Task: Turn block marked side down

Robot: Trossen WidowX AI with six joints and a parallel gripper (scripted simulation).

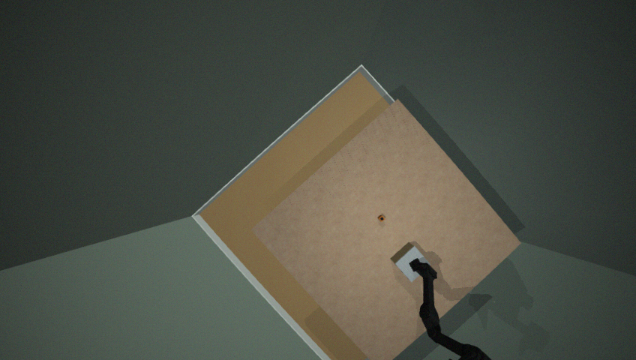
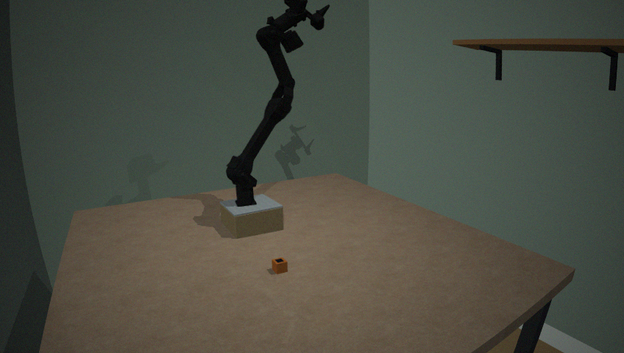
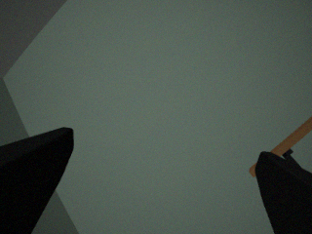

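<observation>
The block, a small orange cube [image 1: 381, 217] [image 2: 279, 266], rests on the table [image 1: 357, 178] [image 2: 371, 284]. Its dark square mark shows on its top face, so the marked side faces up. My gripper [image 3: 167, 150] is open, with its two black fingers wide apart and only the wall between them in the wrist view. In the exterior view it is raised high above the table, far from the block. The block does not show in the wrist view.
The arm stands on a pale-topped box [image 1: 411, 274] [image 2: 260, 223] on the table, close to the block. A wooden shelf [image 2: 538, 45] [image 3: 297, 136] on dark brackets is fixed to the wall at the right in the exterior view.
</observation>
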